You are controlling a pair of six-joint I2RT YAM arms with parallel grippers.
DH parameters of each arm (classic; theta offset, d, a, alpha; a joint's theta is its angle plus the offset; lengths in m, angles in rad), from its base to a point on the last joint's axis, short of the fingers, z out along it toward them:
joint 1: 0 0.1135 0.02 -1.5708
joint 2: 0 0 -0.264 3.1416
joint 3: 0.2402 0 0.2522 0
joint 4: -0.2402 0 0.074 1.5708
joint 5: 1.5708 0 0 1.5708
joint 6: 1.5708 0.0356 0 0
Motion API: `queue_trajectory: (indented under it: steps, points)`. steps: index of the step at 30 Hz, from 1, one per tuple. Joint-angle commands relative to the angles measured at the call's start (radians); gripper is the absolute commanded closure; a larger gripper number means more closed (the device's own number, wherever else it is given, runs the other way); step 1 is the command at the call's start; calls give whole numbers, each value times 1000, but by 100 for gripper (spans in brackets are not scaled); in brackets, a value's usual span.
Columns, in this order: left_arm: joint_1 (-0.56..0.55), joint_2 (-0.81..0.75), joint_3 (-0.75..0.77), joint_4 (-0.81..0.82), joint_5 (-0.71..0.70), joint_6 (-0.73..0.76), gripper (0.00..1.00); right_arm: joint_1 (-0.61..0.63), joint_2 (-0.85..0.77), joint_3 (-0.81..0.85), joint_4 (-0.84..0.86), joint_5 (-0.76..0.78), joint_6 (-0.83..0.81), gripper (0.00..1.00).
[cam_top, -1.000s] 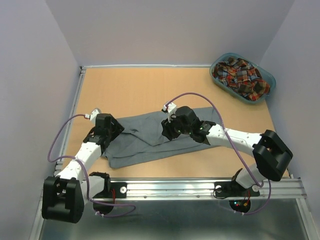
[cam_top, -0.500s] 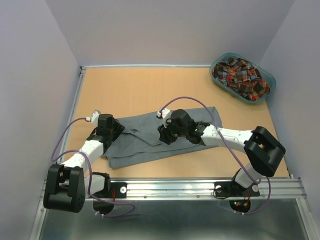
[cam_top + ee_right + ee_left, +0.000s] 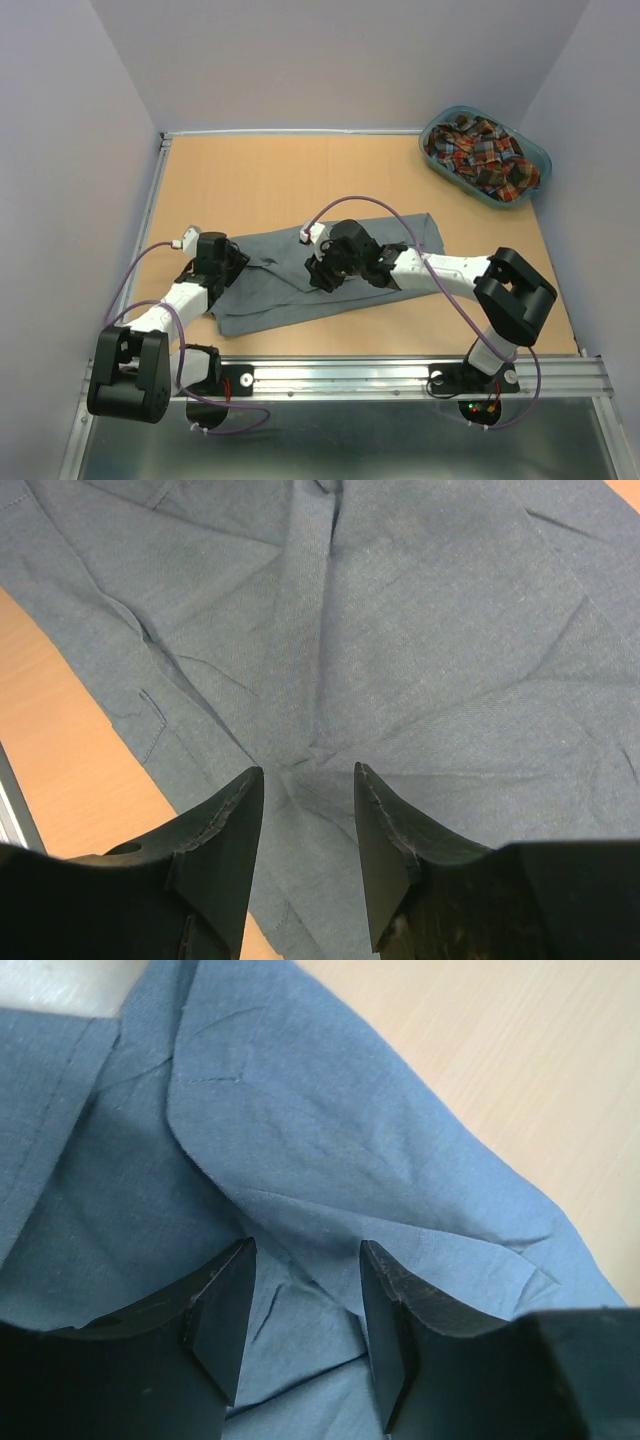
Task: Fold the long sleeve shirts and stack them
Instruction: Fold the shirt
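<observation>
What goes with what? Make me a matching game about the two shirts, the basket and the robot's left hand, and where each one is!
1. grey shirt
2. plaid shirt
3. teal basket
4. left hand

a. inside the basket
b. far right corner of the table
c. over the grey shirt's left end
d. lying across the table's middle

Pairs: 1-d, 2-a, 3-b, 4-c.

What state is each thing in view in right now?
Plain grey cloth long sleeve shirt: spread on table, creased.
Teal plastic oval basket: upright, filled.
Red, navy and yellow plaid cloth shirt: crumpled inside basket.
Left gripper: open, at grey shirt.
Right gripper: open, at grey shirt.
</observation>
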Motion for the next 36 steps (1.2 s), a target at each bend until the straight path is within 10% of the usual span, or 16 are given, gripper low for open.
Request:
queue_trajectory:
  steps: [1, 10, 23, 36]
  points:
    - [3, 0, -20, 10, -24, -26, 40, 16, 26, 65, 44, -1, -32, 53]
    - [3, 1, -23, 27, -31, -17, 45, 30, 72, 91, 44, 19, -45, 53]
    - [3, 24, 11, 22, -35, 14, 95, 50, 97, 83, 36, 87, -83, 75]
    - [3, 44, 100, -70, -100, 40, 99, 59, 43, 37, 1, 64, -114, 99]
